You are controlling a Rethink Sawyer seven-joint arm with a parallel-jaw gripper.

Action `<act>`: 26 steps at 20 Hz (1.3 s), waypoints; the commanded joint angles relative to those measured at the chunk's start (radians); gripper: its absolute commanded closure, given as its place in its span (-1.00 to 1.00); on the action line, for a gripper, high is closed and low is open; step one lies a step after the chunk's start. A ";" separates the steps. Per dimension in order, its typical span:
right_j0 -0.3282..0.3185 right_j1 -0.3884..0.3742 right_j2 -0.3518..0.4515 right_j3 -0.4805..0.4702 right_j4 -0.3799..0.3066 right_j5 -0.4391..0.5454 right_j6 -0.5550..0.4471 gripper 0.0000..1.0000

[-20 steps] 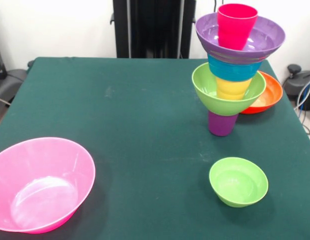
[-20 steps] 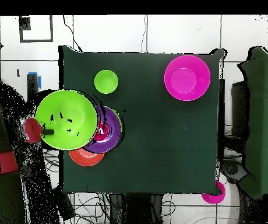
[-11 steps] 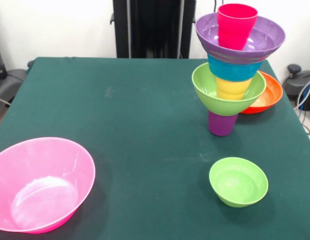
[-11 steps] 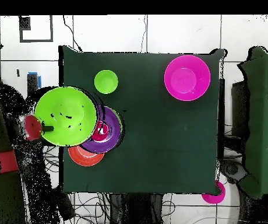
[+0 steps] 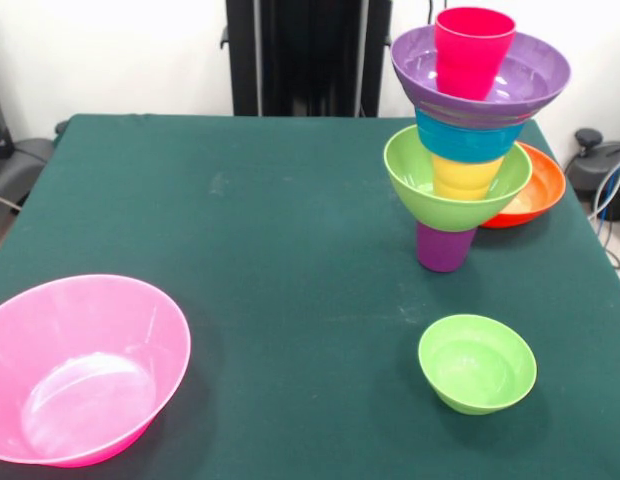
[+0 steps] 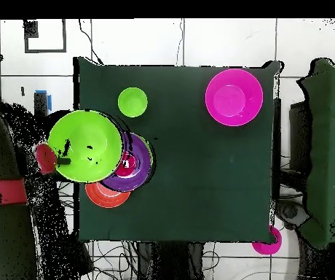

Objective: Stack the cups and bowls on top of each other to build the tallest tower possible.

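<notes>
The tower (image 5: 460, 160) stands at the right of the front view: purple cup (image 5: 445, 248), green bowl (image 5: 410, 175), yellow cup (image 5: 465, 178), blue bowl (image 5: 468, 138), purple bowl (image 5: 530, 75), red cup (image 5: 473, 50) on top. Seen from overhead, the purple bowl (image 6: 140, 168) holds the red cup (image 6: 127, 163). A large lime green bowl (image 6: 87, 142) hangs high beside it and overlaps its rim. My gripper (image 6: 60, 160) is shut on this bowl's left rim, one black finger (image 6: 63, 161) lying over the edge. The front view shows neither the gripper nor the raised bowl.
An orange-red bowl (image 5: 535, 185) sits right behind the tower. A small green bowl (image 5: 477, 362) rests in front of it. The big pink bowl (image 5: 80, 368) lies at the near left corner. My arm (image 6: 3, 189) runs along the overhead view's left edge.
The raised green bowl and the gripper have shifted slightly right, toward the tower. Nothing on the table has moved.
</notes>
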 commanded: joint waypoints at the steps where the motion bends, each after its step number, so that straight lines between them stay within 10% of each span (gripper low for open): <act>1: 0.010 0.060 0.023 0.113 0.002 -0.059 0.234 1.00; 26: 0.018 0.087 0.010 0.125 0.002 -0.104 0.253 1.00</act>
